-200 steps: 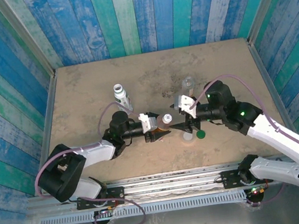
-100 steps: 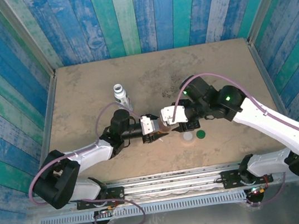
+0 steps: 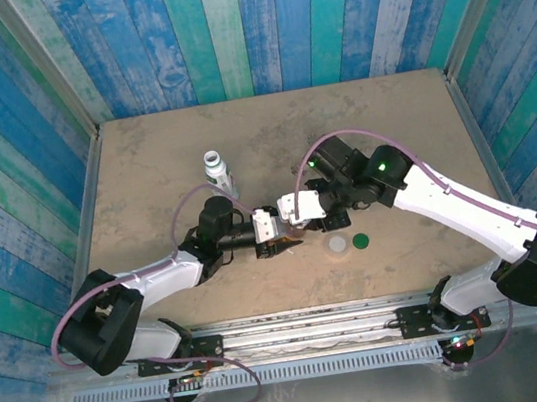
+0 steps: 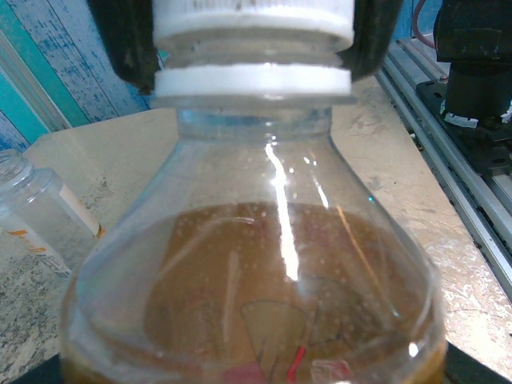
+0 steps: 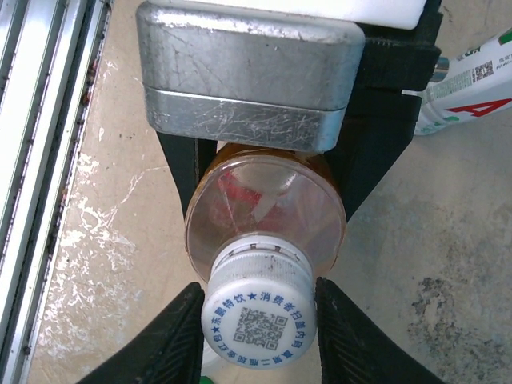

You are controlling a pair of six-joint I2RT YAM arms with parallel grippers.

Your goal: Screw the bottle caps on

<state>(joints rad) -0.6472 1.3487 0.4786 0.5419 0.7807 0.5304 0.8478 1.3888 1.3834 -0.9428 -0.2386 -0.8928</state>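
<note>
The left gripper holds the amber bottle by its body, at the middle of the worktop. The right gripper is closed on the white cap sitting on the bottle's neck. The wide cap and the green cap lie side by side, just to the right.

The left arm lies low and stretched inward, wrist level, its left gripper clamped around the amber bottle. The right arm arches over to meet it, the right gripper directly above, fingers pressed against both sides of the white cap.
</note>
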